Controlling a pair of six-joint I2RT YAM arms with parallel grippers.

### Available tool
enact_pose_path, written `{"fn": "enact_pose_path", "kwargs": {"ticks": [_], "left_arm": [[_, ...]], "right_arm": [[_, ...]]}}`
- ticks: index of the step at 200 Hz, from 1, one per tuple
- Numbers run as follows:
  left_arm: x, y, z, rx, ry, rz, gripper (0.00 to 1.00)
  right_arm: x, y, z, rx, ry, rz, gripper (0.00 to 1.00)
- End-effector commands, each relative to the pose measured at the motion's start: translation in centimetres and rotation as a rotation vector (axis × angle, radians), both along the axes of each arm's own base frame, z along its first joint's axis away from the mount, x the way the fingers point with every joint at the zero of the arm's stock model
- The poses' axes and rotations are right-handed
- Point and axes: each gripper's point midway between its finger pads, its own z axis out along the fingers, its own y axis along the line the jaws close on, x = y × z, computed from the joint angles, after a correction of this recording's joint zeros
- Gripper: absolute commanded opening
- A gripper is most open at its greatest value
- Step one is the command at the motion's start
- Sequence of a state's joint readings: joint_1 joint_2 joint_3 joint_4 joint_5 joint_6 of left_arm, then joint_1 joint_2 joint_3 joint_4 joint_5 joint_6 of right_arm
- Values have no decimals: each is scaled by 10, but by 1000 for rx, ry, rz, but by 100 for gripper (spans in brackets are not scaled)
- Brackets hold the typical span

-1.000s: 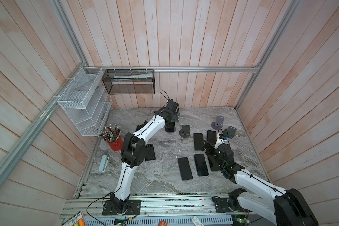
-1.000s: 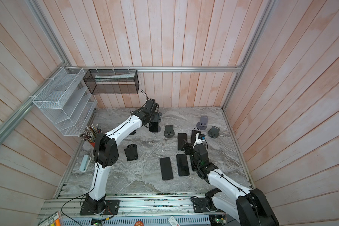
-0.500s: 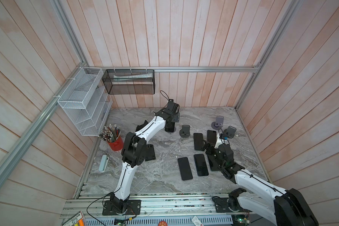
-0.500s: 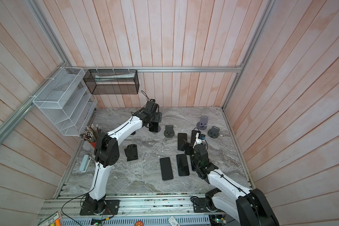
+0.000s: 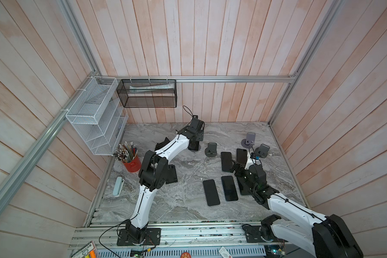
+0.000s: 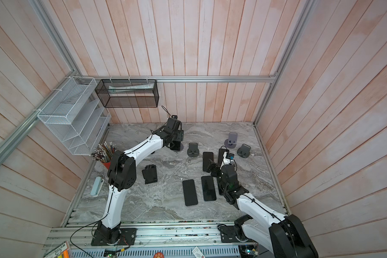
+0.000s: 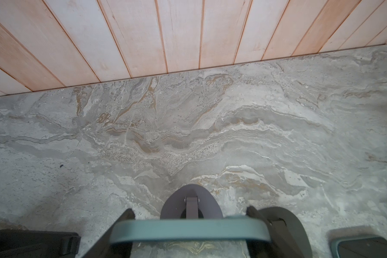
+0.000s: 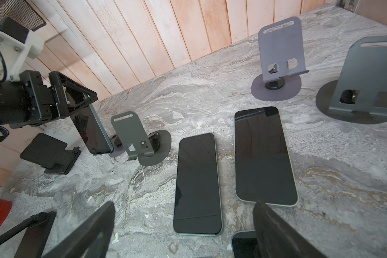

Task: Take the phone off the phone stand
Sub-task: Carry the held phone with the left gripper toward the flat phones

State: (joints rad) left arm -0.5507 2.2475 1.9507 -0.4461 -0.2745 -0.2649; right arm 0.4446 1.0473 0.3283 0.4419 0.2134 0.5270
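The phone (image 7: 189,230), teal-edged with a dark screen, stands upright on a purple-grey phone stand (image 7: 191,201) at the back of the marble table. My left gripper (image 7: 189,225) comes down over its top end, one finger against each side edge, shut on it. The right wrist view shows the same grip, with the phone (image 8: 92,134) still resting on its stand. In both top views the left gripper (image 5: 193,143) (image 6: 175,143) covers most of the phone. My right gripper (image 8: 183,232) (image 5: 237,166) hovers open and holds nothing, above phones lying flat.
Several phones lie flat mid-table (image 5: 211,192) (image 5: 229,188) (image 5: 226,161). Three empty stands (image 5: 211,150) (image 5: 249,140) (image 5: 262,151) stand at the back right. A black folding stand (image 5: 171,174), a red pencil cup (image 5: 131,164) and a pale case (image 5: 118,186) are on the left.
The left gripper's jaws have narrowed onto the phone's sides. Neither arm has visibly shifted, and the right gripper stays open.
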Motion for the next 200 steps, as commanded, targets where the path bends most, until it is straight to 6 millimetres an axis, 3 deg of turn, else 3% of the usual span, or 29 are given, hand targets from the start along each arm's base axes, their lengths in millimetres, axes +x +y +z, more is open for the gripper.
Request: {"fn": "enact_pose_path", "kwargs": {"ticks": [1,128,200], "left_arm": [[-3,4,1,11,-8,4,70],[-23,-5,58,30,-123,-38,60],[-47,-6,114,6,-194,-63,59]], "right_arm": [[0,-2,-4,-20,4,-13,97],[-1,-2,-4,-19,5,-10,96],[0,-1,-5,-20,7,-6,96]]}}
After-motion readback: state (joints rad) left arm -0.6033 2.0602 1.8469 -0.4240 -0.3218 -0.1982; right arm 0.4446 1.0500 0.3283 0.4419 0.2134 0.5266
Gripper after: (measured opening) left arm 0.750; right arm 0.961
